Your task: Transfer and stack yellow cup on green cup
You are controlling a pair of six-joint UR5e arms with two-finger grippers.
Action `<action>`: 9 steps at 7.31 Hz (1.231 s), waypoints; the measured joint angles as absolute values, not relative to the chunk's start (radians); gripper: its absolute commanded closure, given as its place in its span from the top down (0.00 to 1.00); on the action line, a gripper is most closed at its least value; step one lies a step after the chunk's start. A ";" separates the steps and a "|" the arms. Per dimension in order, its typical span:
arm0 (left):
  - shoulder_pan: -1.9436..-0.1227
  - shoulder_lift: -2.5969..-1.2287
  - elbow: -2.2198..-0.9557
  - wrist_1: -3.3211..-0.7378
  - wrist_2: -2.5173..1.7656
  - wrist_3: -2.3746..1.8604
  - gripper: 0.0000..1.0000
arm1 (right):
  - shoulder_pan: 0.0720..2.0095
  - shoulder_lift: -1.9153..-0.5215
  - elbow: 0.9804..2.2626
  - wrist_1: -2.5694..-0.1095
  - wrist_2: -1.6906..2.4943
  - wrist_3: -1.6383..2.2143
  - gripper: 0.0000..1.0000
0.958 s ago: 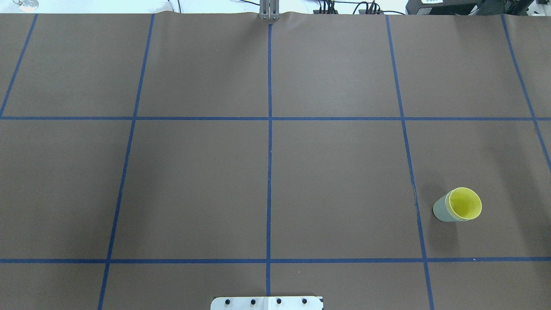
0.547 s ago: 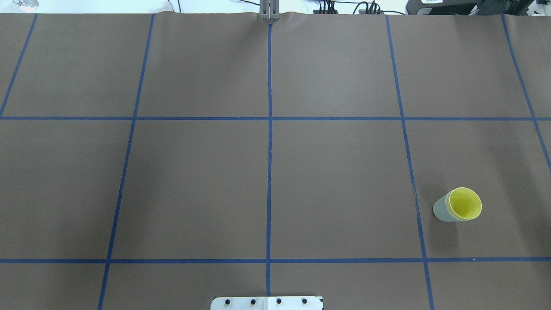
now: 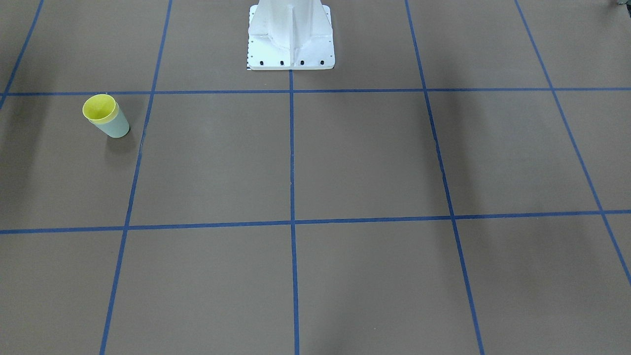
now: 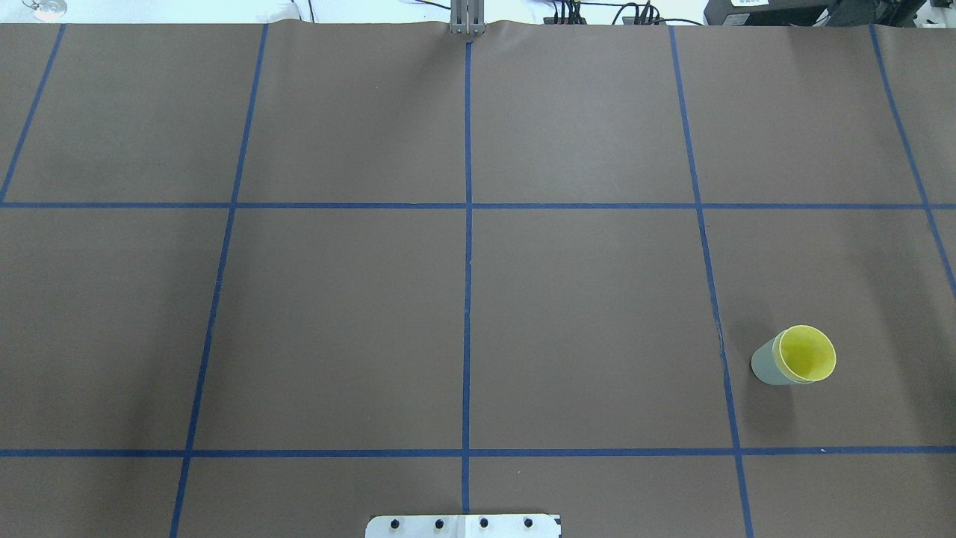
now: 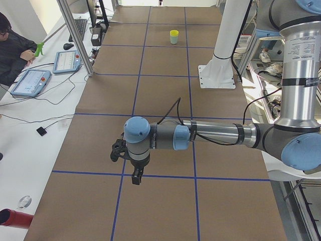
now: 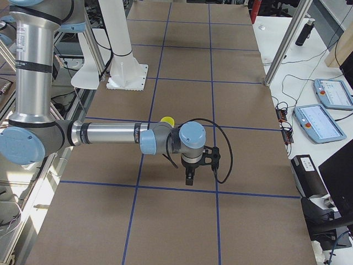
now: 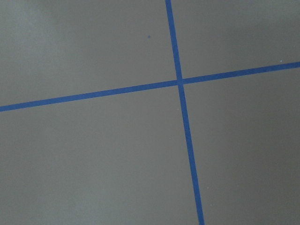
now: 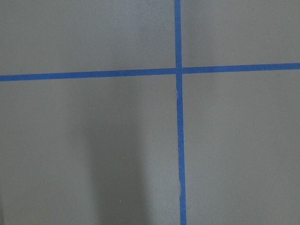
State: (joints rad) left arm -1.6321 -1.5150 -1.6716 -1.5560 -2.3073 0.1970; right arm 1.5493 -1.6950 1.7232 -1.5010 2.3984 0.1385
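- Fingers point(image 5: 135, 173) of left gripper point(image 5: 135, 178) and right gripper point(image 6: 188, 179) touch neither cup; both hang over bare table cover point(image 4: 336, 314).
- yellow cup point(image 4: 805, 353) sits upright, nested in green cup point(image 4: 765, 365); only a narrow yellow band shows above the green rim. Stack looks done.
- Pair stands well apart from the right fingers, beyond the right forearm point(image 6: 110, 134), and far down the table from the left fingers.
- Likely light, stiff thin plastic, smooth, slippery, tapered; if reseating, pinch the yellow rim wall, one finger inside.
- Opening width: cannot tell, side views only; nothing seen held.
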 measured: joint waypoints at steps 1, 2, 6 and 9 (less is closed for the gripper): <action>-1.632 -1.513 -1.663 -1.574 -2.307 0.198 1.00 | 1.549 -1.696 1.708 -1.467 2.399 0.148 1.00; -1.632 -1.513 -1.660 -1.580 -2.307 0.197 1.00 | 1.549 -1.695 1.713 -1.452 2.400 0.161 1.00; -1.635 -1.514 -1.680 -1.576 -2.306 0.196 1.00 | 1.549 -1.699 1.776 -1.444 2.407 0.203 1.00; -1.635 -1.514 -1.683 -1.573 -2.307 0.196 1.00 | 1.549 -1.700 1.779 -1.444 2.411 0.204 1.00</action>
